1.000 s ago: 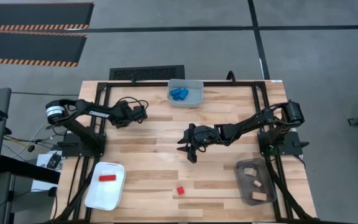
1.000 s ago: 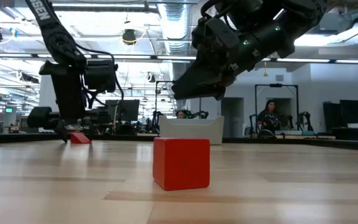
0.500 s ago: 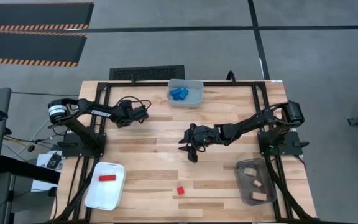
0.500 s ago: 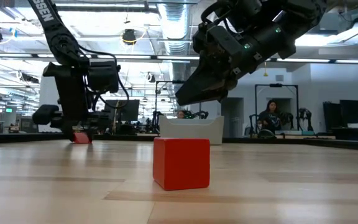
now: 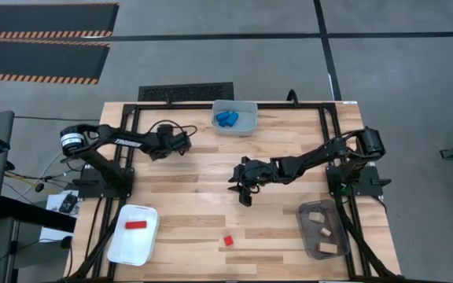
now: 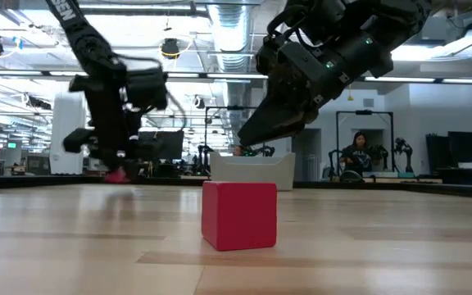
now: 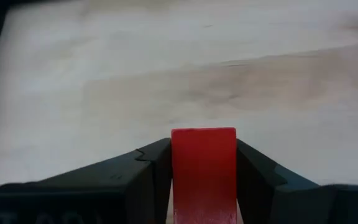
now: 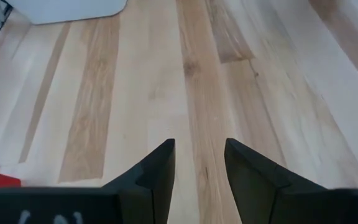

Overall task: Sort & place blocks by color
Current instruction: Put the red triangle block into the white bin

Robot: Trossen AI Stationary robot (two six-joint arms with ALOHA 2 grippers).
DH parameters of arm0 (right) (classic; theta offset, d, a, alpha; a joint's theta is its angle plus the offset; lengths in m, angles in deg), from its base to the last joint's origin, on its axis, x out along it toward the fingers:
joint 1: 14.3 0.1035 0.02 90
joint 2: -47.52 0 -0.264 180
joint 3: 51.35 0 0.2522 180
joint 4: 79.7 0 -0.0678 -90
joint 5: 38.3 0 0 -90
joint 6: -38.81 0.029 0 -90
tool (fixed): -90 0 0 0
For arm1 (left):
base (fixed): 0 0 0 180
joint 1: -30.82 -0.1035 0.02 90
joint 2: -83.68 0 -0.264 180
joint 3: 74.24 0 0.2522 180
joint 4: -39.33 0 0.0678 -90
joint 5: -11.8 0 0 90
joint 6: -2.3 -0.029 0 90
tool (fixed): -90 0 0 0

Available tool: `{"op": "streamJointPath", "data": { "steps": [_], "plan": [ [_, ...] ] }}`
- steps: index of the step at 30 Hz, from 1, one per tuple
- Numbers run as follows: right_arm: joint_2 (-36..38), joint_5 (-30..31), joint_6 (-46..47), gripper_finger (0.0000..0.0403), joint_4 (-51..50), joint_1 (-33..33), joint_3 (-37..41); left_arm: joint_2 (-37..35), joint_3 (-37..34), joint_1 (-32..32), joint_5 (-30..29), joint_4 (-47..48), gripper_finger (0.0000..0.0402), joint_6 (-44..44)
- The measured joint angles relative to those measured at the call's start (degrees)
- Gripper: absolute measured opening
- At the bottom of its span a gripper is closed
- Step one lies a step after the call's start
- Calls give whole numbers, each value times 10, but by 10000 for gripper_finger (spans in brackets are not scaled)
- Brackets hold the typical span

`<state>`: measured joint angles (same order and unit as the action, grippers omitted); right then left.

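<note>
Seen from above, the left tool [image 5: 185, 144] sits at about ten o'clock on the bench [image 5: 195, 196], clamped on a red block [image 7: 203, 171]. The right tool [image 5: 238, 182] hovers near the centre, its fingers [image 8: 154, 171] apart and empty. A red cube [image 5: 228, 240] lies at six o'clock, another red piece [image 5: 136, 224] in the white bin [image 5: 118, 248] at eight.

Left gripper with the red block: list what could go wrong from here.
1. The left gripper pinches the red wooden block only at its fingertips above the wooden table; a jolt could drop it.
2. The white plastic bin, already holding a red block, sits at the near left corner, and the blocks could knock together there.
3. The open right gripper hangs mid-table near the loose red cube; both arms could crowd there.
</note>
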<state>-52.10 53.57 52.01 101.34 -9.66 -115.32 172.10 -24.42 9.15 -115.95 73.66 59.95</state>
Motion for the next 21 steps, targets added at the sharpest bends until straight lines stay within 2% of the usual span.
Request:
{"op": "streamJointPath", "data": {
  "steps": [4,8,14,17,21],
  "plan": [
    [0,63,-3,165,1,1,0,-14,54,40,-18,71,138,-47],
    [0,132,-10,161,-4,10,0,-39,104,124,-60,177,139,-64],
    [0,182,15,154,-19,39,0,-102,131,315,-69,310,118,-11],
    [0,197,37,151,-16,55,0,-143,132,421,-51,347,120,41],
    [0,211,63,146,3,73,0,-184,132,561,5,334,130,54]
  ]
}}
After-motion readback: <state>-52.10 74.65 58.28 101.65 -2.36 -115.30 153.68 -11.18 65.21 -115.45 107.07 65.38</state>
